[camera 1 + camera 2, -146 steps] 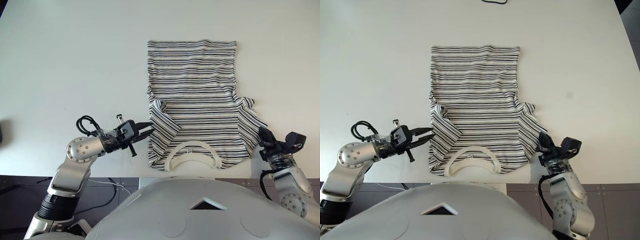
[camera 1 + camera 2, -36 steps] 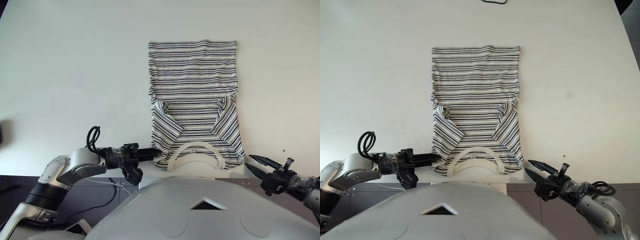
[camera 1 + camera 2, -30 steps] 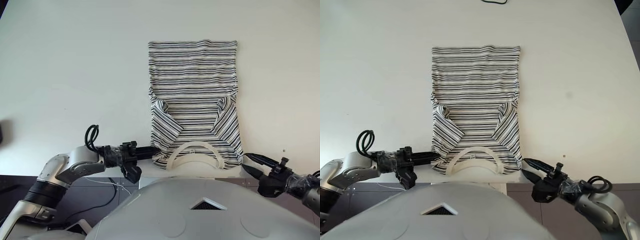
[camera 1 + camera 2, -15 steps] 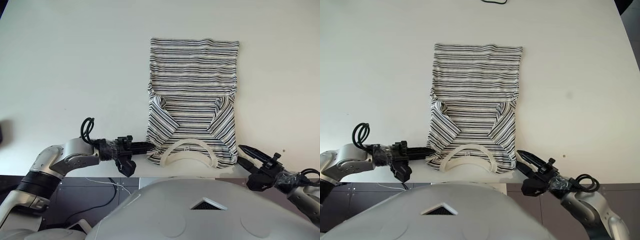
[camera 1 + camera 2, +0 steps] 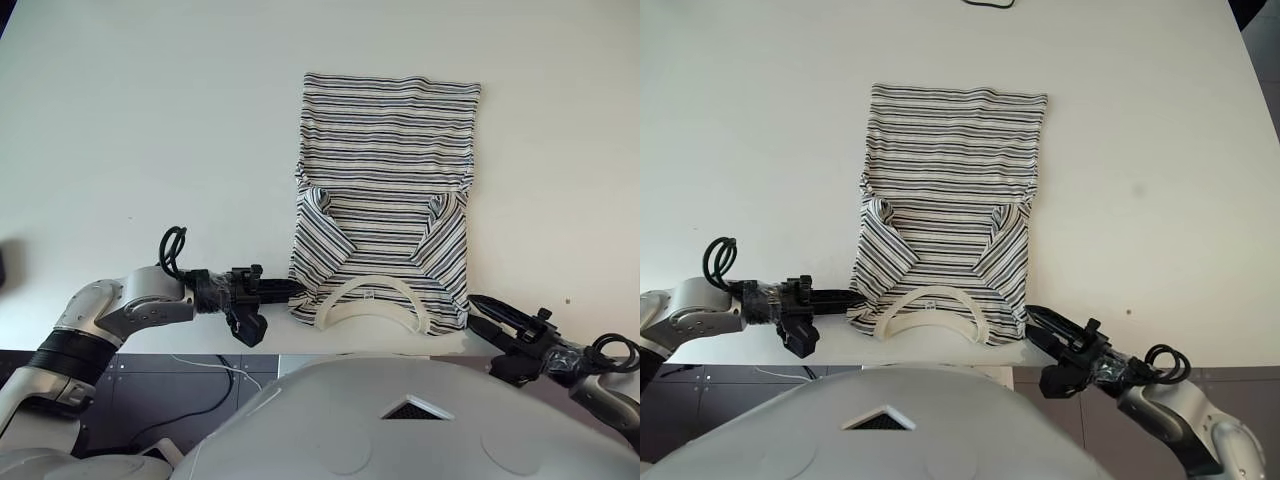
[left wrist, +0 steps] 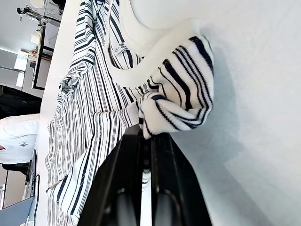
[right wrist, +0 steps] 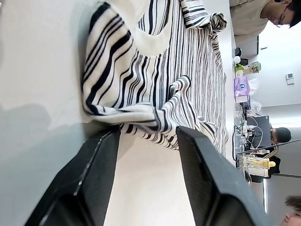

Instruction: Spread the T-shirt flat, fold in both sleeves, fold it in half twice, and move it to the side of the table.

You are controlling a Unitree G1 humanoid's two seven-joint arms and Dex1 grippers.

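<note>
The striped T-shirt lies flat on the white table, collar toward me, both sleeves folded in over the chest. My left gripper lies low at the near left shoulder corner. In the left wrist view that gripper is shut on a bunched bit of the T-shirt. My right gripper is at the near right shoulder corner. It is open, and the corner of the T-shirt lies just past its fingertips.
The table's front edge runs just below both grippers. Bare table stretches wide to the left and right of the shirt. A black cable lies at the far edge.
The right sleeve, spread out 4.9 s ago, now lies folded in. Both grippers have moved to the shoulder corners. The left corner has bunched and shifted slightly.
</note>
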